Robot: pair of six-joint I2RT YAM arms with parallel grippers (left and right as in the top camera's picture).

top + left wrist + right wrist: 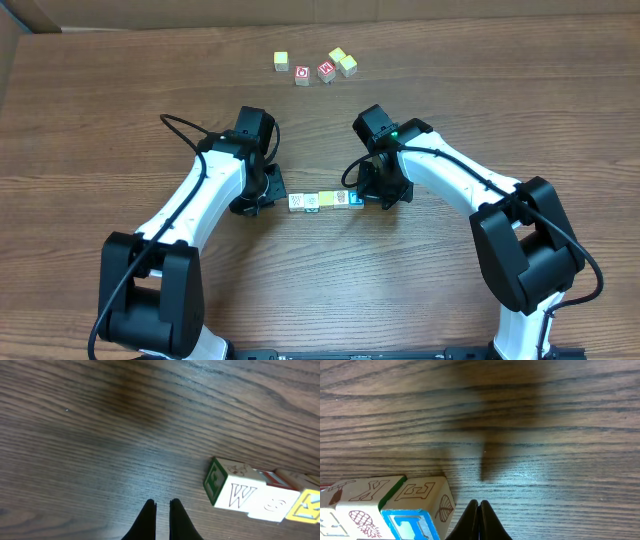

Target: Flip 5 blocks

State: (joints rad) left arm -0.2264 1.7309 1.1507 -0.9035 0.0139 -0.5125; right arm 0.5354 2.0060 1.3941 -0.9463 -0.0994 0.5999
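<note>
From above, the blocks (326,200) lie in one short row across the middle of the table (120,110). Its long axis runs side to side between the two arms. The left gripper (274,200) sits just off the row's left end and the right gripper (367,195) just off its right end, each pointing down at the table. A loose scatter of other cubes (326,70), two of them red-faced, lies well apart at the far edge. From the left wrist, the fingers are drawn together with only a sliver between them and grasp nothing. The green-faced end block (225,489) lies off to the right of the tips, apart from them, with the row trailing away beyond it. From the right wrist, the fingers are pressed closed and empty. The blue-faced end block (412,526) lies just beside them on the left, with its neighbour close behind. The right arm looks the nearer of the two, so I'd judge its end of the row the easier place to tip the first block over.
</note>
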